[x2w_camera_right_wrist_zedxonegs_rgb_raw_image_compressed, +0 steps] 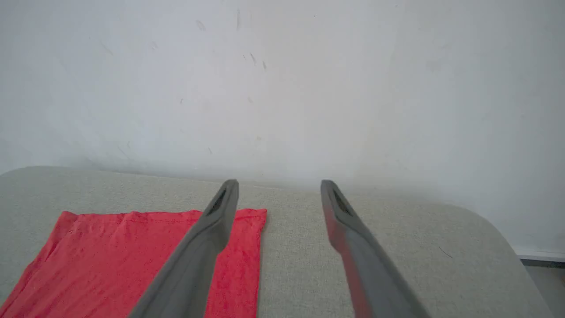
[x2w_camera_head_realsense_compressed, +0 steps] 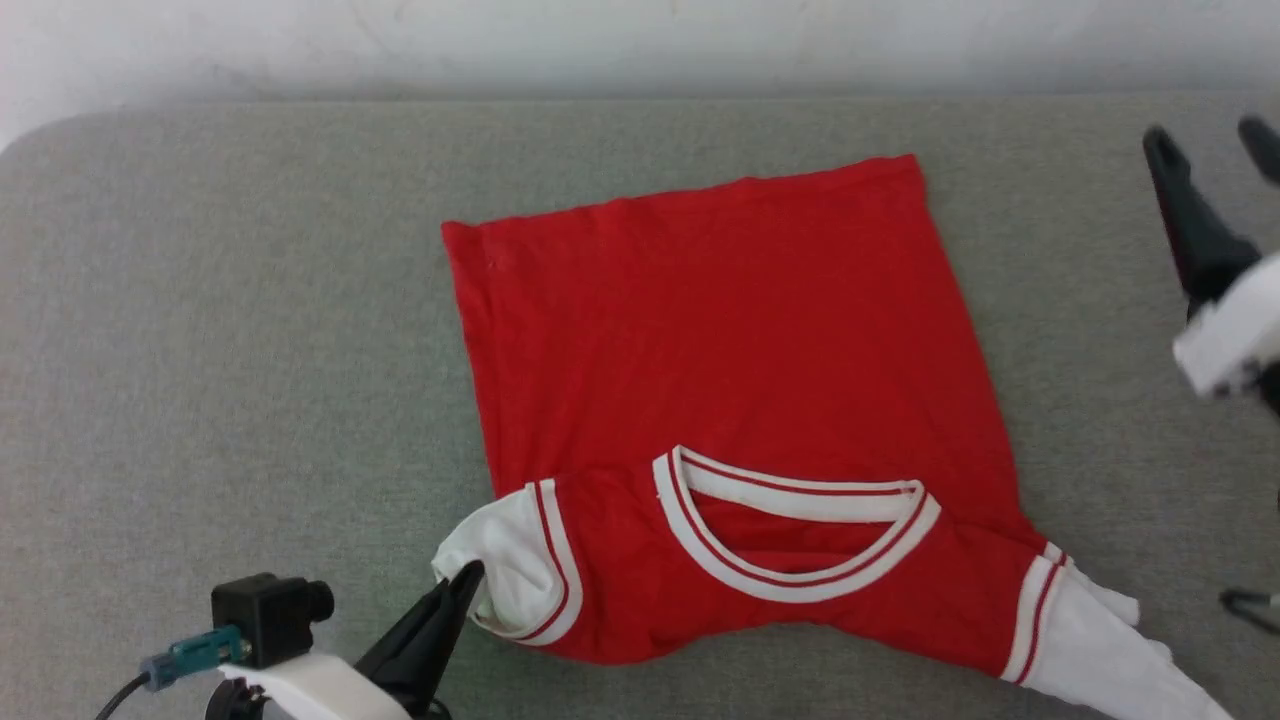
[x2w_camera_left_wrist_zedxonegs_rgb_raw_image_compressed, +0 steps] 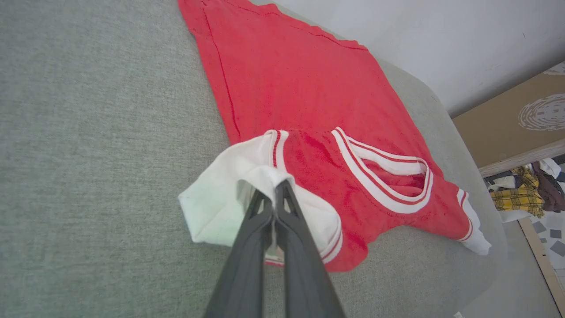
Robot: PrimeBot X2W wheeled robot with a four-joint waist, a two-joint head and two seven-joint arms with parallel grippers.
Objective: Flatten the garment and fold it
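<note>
The garment [x2w_camera_head_realsense_compressed: 720,360], a red jersey with white sleeves and red-white striped collar trim, lies spread on the grey cushioned surface [x2w_camera_head_realsense_compressed: 220,350], plain side up, hem toward the wall and collar toward me. My left gripper [x2w_camera_head_realsense_compressed: 468,578] is shut on the garment's left white sleeve [x2w_camera_left_wrist_zedxonegs_rgb_raw_image_compressed: 229,194], which bunches up around the fingertips. The other white sleeve [x2w_camera_head_realsense_compressed: 1100,640] lies flat at the near right. My right gripper [x2w_camera_head_realsense_compressed: 1215,140] hovers open at the far right, off the cloth; in its wrist view the garment's far corner [x2w_camera_right_wrist_zedxonegs_rgb_raw_image_compressed: 132,251] lies below its left finger [x2w_camera_right_wrist_zedxonegs_rgb_raw_image_compressed: 207,238].
A white wall [x2w_camera_head_realsense_compressed: 640,40] runs behind the surface. The left wrist view shows the surface's rounded right edge [x2w_camera_left_wrist_zedxonegs_rgb_raw_image_compressed: 481,176], a brown board [x2w_camera_left_wrist_zedxonegs_rgb_raw_image_compressed: 507,119] and a pile of clothes [x2w_camera_left_wrist_zedxonegs_rgb_raw_image_compressed: 525,190] on the floor beyond it.
</note>
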